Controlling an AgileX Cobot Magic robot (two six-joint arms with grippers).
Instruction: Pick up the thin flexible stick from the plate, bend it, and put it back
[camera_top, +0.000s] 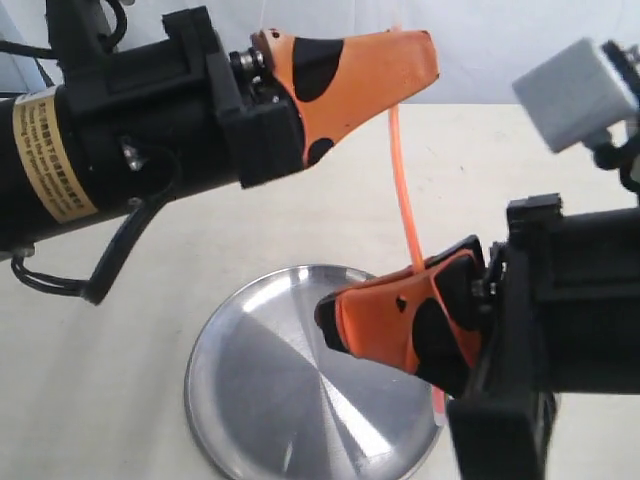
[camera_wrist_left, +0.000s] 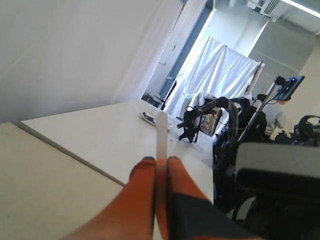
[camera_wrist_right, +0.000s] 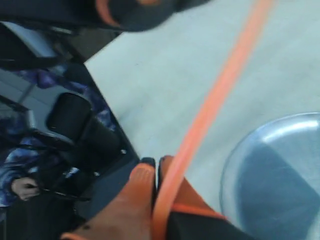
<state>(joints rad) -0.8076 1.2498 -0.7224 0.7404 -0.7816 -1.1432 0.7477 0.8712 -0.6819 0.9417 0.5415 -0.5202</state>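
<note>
Above the plate (camera_top: 270, 400), stick (camera_top: 403, 190) is in the air, pinched at both ends. Nothing of it touches the plate.

Status: pickup done. Bend looks barely begun; the span between my grips shows only a slight bow in the exterior view. To do: real bend, then set it back on the plate.

Left fingers (camera_top: 360, 70): clamped on the upper part, high above the plate. The left wrist view shows the whitish end (camera_wrist_left: 161, 135) poking out past the tips (camera_wrist_left: 145, 200).

Right fingers (camera_top: 385, 320): clamped on the lower part, well above the plate's right side. A short tail sticks out below them. The right wrist view shows the stick (camera_wrist_right: 215, 95) running out from between the pads (camera_wrist_right: 135, 200), plate rim (camera_wrist_right: 280, 175) beside them.

Pose: left arm roughly level, well above the plate, fingers pointing across it. Right arm a little lower, fingers pointing back over the plate. Stick runs near-vertical between the two grips. Table (camera_top: 120, 350) around the plate is bare where I can see it.
</note>
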